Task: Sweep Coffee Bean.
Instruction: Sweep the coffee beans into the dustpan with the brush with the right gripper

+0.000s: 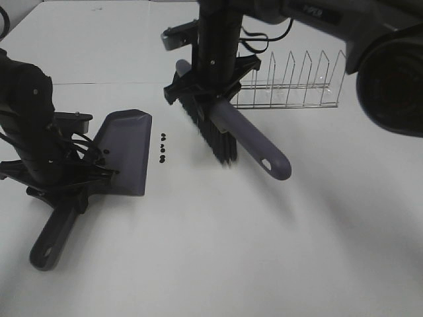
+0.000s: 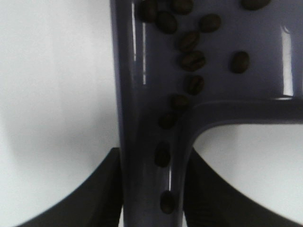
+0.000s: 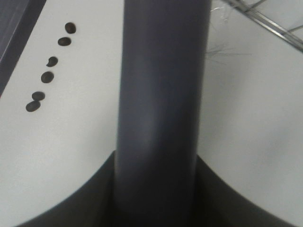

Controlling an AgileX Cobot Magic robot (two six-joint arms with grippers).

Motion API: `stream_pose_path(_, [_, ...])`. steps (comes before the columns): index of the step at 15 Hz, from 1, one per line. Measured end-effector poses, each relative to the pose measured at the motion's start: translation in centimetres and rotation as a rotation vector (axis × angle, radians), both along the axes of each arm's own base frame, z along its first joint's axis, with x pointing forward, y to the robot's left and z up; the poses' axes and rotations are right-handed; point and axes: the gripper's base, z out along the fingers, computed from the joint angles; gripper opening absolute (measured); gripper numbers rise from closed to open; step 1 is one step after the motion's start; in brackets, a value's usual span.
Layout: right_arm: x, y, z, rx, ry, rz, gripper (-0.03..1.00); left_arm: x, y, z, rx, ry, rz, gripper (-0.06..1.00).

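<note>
Tabletop (image 1: 264,264), plain white, with coffee beans (image 1: 162,148) and wire rack (image 1: 291,86)

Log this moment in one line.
left fingers: shut on dustpan | right fingers: shut on brush | coffee beans: some in dustpan, others loose on table

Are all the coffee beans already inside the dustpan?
No, a short row of coffee beans lies on the table just off the dustpan edge, between it and the brush.

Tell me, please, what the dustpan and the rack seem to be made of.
Dustpan: probably moulded plastic, glossy grey-purple; bright streaks reflect off its walls. Rack: likely metal wire, shiny; its thin see-through loops glint.
</note>
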Motion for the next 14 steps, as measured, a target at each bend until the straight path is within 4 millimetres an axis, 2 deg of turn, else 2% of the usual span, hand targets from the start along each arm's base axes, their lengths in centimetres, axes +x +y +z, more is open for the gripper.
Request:
stream_pose_path(2, [-0.8,1.4,-1.8,-0.038,0.017,0.038,0.26,0.0,0.0,0.0,0.000,0.001,-0.001,0.32])
stream_pose_path(6, [-1.9,3.9,-3.4,-0.031,0.013,0.090,0.26,0.0,0.1,-0.1,-0.001,0.002,0.002,0.32])
stream_pose_path(9, [-3.1,5.6,-4.9,0.004,0.071,0.142,0.26,0.0,0.1,-0.1,-0.001,0.002,0.001,0.32])
stream_pose_path(11, [-3.4,6.7,-4.1,0.080,0.085,0.149,0.26,0.0,0.1,-0.1,-0.001,0.003,0.001,0.32])
stream_pose_path(14, [-3.1,7.9,-1.1,0.187,0.039,0.144,0.26,0.0,0.1,-0.1,-0.001,0.004,0.001,0.32])
